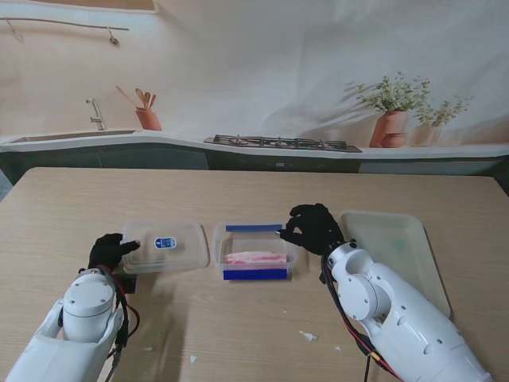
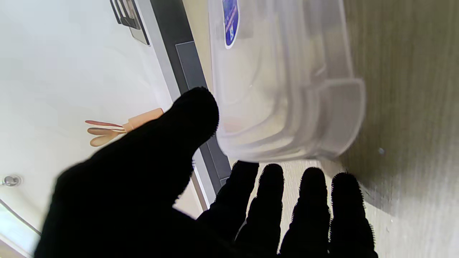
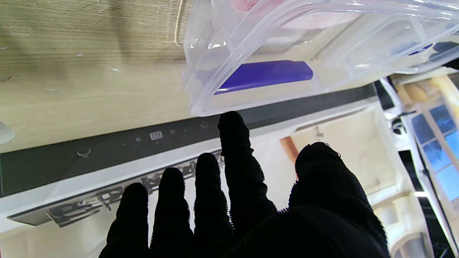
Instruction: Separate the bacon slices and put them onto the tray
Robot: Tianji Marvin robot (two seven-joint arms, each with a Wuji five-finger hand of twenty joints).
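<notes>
— Bacon slices (image 1: 255,257): where are they?
— Lying pink in the open clear container (image 1: 286,256) with blue clips, mid-table; the tray (image 1: 413,239) sits to its right.
— The right hand (image 1: 315,228)?
— Fingers apart at the container's right rim, clamped on nothing.
— And the left hand (image 1: 110,251)?
— Spread at the left edge of the clear lid (image 1: 164,246); whether it touches cannot be told.

Table (image 1: 238,334): tray (image 1: 425,263), container (image 1: 256,274), perhaps lid (image 1: 179,255).
</notes>
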